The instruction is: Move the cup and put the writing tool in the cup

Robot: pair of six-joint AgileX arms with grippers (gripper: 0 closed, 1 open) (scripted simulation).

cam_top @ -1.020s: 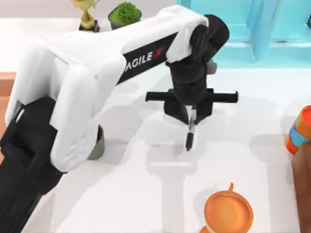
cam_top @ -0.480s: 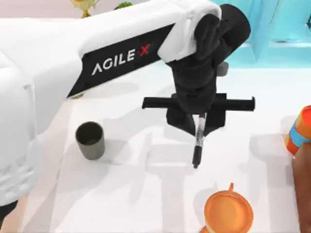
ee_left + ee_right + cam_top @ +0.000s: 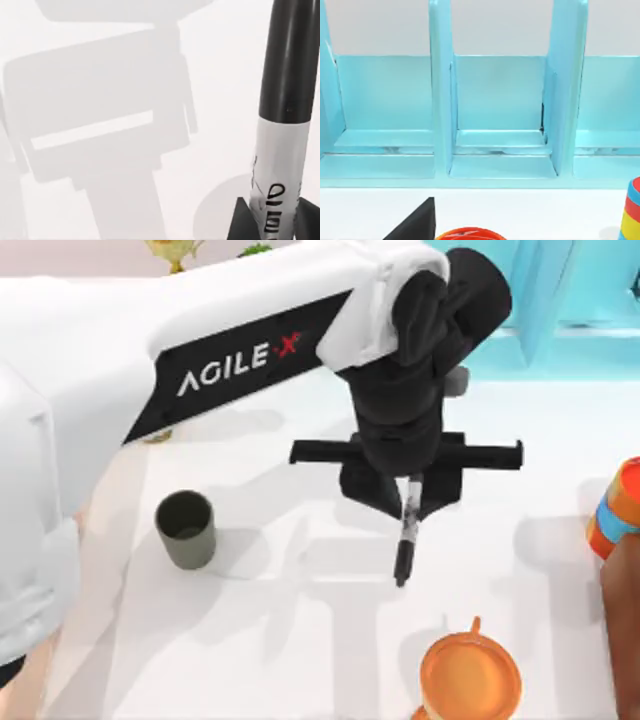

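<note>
While pinched, marker (image 3: 405,540) hangs below left fingers (image 3: 240,222).

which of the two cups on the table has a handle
The orange mug near the table's front edge; a small handle juts from its rim. The grey-olive cup at the left is a plain cylinder.

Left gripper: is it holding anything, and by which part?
Yes. The left gripper holds the marker pen by its white-labelled barrel, black end hanging down over the table.
</note>
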